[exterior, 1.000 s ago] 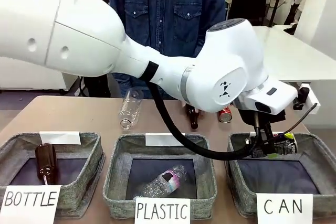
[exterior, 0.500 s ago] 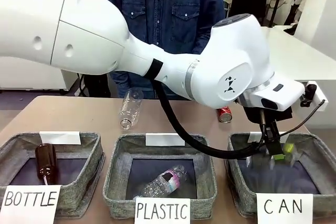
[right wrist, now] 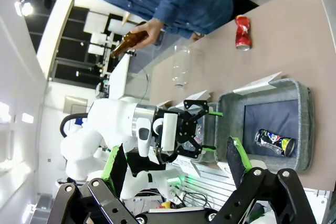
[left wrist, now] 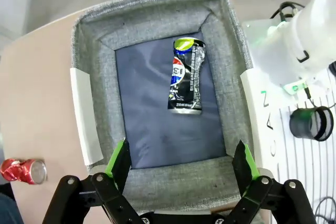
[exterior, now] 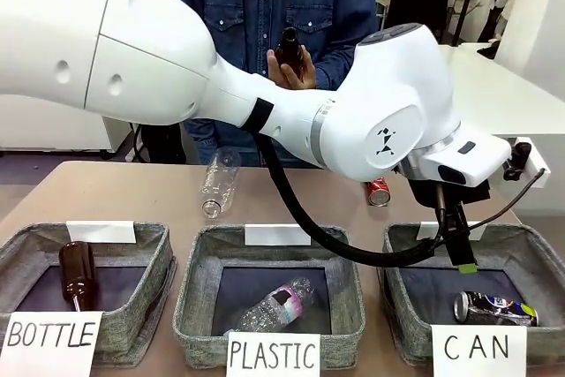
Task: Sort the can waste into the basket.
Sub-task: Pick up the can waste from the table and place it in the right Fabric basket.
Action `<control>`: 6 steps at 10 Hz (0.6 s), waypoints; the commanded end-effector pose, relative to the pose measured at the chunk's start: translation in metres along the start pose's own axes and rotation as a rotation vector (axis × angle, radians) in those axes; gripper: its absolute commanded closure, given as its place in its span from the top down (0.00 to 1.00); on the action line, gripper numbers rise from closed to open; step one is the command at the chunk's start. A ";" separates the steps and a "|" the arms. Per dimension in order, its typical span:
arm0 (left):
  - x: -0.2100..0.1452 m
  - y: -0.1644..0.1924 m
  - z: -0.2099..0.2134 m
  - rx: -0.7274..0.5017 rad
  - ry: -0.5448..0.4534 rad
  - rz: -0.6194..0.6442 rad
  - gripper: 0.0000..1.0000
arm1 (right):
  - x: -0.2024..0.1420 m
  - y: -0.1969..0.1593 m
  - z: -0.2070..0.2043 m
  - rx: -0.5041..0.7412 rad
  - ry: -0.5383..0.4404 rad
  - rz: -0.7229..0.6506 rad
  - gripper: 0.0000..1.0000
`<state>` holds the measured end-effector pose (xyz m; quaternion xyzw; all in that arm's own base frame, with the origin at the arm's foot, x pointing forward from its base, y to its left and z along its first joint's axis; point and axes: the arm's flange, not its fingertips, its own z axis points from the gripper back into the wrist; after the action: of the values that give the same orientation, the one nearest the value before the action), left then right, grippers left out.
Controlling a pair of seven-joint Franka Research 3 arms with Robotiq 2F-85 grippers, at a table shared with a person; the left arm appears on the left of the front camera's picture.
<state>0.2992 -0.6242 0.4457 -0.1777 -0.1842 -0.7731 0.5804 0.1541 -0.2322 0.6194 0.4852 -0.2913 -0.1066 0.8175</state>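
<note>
The can waste consists of two items, and their status now differs. The dark can (exterior: 494,308) lies on its side on the dark floor of the basket (exterior: 394,296) behind the "CAN" card (exterior: 477,348). One second ago the left gripper (exterior: 462,258) held this can over the basket's far rim. Half a second ago the can was a blur dropping inside the basket. It is now at rest, clear of the fingers.

Tool state: the left gripper's jaws stand spread and empty. In the left wrist view both green pads (left wrist: 119,157) frame the near wall of the basket (left wrist: 157,4), with nothing between them. The dark can (left wrist: 185,75) lies straight ahead of the left gripper (left wrist: 181,156), midway between the two finger lines, below the pads and not touching them. In the front view it lies below the fingertip, slightly to picture right.

Meaning for the task: the first can counts as sorted. The red can (exterior: 379,192) is not yet sorted. It lies on the table outside the basket, beyond its far rim; the left wrist view places the red can (left wrist: 23,171) well to one side of the basket wall.

The right gripper (right wrist: 175,150) is likewise spread and empty, away from the work. The next step is judged to be a pickup of the red can.
</note>
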 end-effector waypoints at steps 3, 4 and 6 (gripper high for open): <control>0.010 -0.011 0.010 0.006 0.005 -0.034 1.00 | -0.001 0.001 0.000 0.006 -0.016 0.003 1.00; 0.012 -0.013 0.010 0.005 0.030 -0.041 1.00 | -0.001 0.001 0.000 0.006 -0.016 0.003 1.00; 0.015 -0.014 0.011 -0.006 0.080 -0.043 1.00 | -0.001 0.001 0.000 0.006 -0.016 0.003 1.00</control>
<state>0.2850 -0.6268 0.4537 -0.1640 -0.1735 -0.7910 0.5632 0.1541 -0.2322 0.6194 0.4852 -0.2913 -0.1066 0.8175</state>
